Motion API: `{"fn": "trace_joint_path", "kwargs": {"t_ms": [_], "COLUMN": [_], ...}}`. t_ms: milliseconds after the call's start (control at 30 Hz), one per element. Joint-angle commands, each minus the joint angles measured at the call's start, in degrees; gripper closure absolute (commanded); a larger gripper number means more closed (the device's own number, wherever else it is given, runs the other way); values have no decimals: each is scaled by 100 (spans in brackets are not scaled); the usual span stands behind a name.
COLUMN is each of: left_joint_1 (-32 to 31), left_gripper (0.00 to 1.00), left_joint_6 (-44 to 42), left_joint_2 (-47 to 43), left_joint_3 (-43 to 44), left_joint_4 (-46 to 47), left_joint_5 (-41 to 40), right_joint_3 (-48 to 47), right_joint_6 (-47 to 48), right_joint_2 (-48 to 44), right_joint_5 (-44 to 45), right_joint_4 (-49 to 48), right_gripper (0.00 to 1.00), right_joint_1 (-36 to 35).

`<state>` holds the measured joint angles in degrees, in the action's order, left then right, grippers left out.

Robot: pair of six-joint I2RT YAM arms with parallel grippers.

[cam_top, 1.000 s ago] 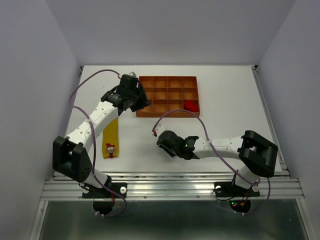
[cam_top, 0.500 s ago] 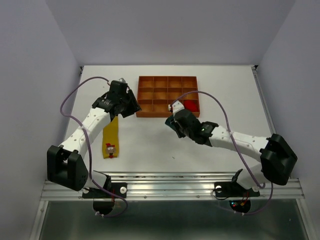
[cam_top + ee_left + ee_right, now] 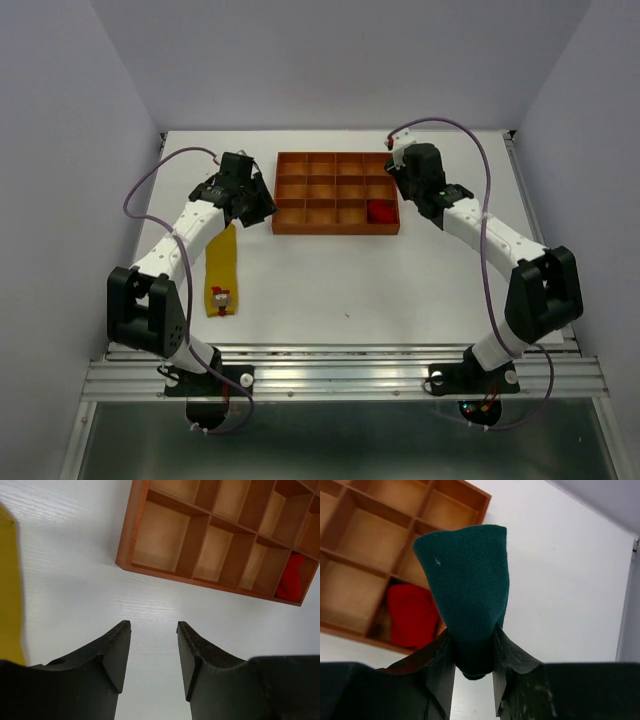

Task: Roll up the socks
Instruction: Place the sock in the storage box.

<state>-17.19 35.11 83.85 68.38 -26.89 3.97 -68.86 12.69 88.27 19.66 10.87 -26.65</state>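
Note:
My right gripper (image 3: 472,632) is shut on a dark teal-green sock (image 3: 467,575), a rolled bundle that sticks out beyond the fingertips. It hangs over the right end of the orange-brown tray (image 3: 350,560). From above, the right gripper (image 3: 403,180) covers this sock. A red sock (image 3: 381,211) lies bundled in the tray's near-right compartment, and the red sock (image 3: 412,615) also shows just left of the teal one. A yellow sock (image 3: 222,270) lies flat on the table at the left. My left gripper (image 3: 152,625) stands open and empty over bare table, between the yellow sock (image 3: 9,580) and the tray (image 3: 131,540).
The compartmented tray (image 3: 283,195) sits at the back middle of the white table; its other compartments hold nothing. Walls close in the left, right and back sides. A metal rail runs along the table's right edge (image 3: 530,215).
My right arm has swung from the table's front middle up to the tray's right end, carrying the teal sock. The left gripper has shifted slightly left beside the tray.

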Motion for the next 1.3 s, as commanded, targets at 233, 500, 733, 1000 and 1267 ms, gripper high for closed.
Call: {"fn": "trace_joint_path", "kwargs": {"t_ms": [233,500,733,1000,1267], "left_joint_1": [225,225,225,225,216], "left_gripper": [47,49,50,54,58], "left_joint_6": [-400,-523,-611,-708,-769], "left_joint_2": [1027,1713,2231,2609,2829], "left_joint_3": [940,1177,1449,1635,1670], "left_joint_4": [123,88,35,26,70], "left_joint_5": [-159,-221,-309,-309,-335], "right_joint_3": [-1506,-1763,-1614,-1420,-1218], "right_joint_6": [2518,3152,3100,2985,2845], "right_joint_2": [1560,2396,2616,2845,2845], "right_joint_5": [-1254,-1271,-1518,-1737,-2105], "right_joint_4": [-578,-1087,-1429,-1676,-1597], "right_gripper": [99,99,99,99,99], "right_joint_1": [820,1004,1004,1004,1004]}}
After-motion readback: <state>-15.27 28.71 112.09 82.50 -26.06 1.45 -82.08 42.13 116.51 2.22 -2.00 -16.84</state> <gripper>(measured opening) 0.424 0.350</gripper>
